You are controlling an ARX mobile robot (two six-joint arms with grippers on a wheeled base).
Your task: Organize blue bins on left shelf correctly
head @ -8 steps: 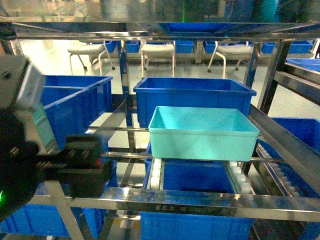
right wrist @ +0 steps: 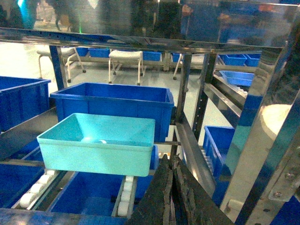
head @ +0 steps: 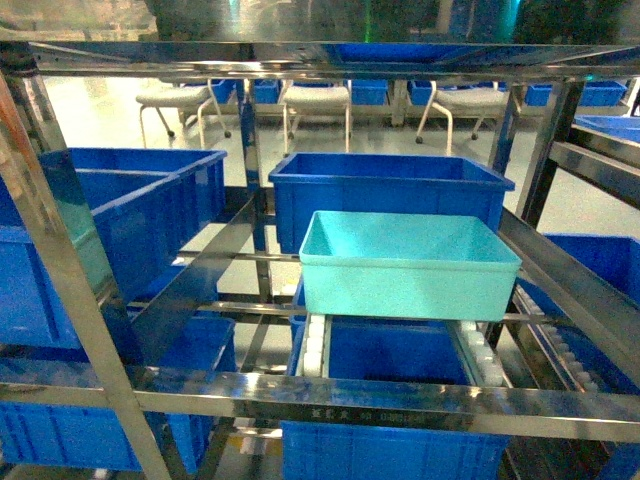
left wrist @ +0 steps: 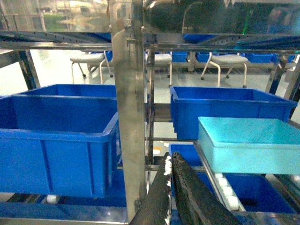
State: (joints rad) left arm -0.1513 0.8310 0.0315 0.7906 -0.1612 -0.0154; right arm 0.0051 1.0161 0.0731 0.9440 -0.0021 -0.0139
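Turquoise bin (head: 405,265) rests (seemingly level) on shelf (head: 380,405).

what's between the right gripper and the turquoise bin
Nothing visible. In the right wrist view the shut right gripper sits low and right of the turquoise bin, with open space across to its near right corner; the shelf's steel post stands farther right.

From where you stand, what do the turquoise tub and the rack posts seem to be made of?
The turquoise tub looks like moulded plastic: smooth, matte, tapered walls with a rolled rim and one even colour. The rack posts look like stainless steel, polished: they mirror the blue bins beside them and show bright glare. The exact grade of either cannot be told.
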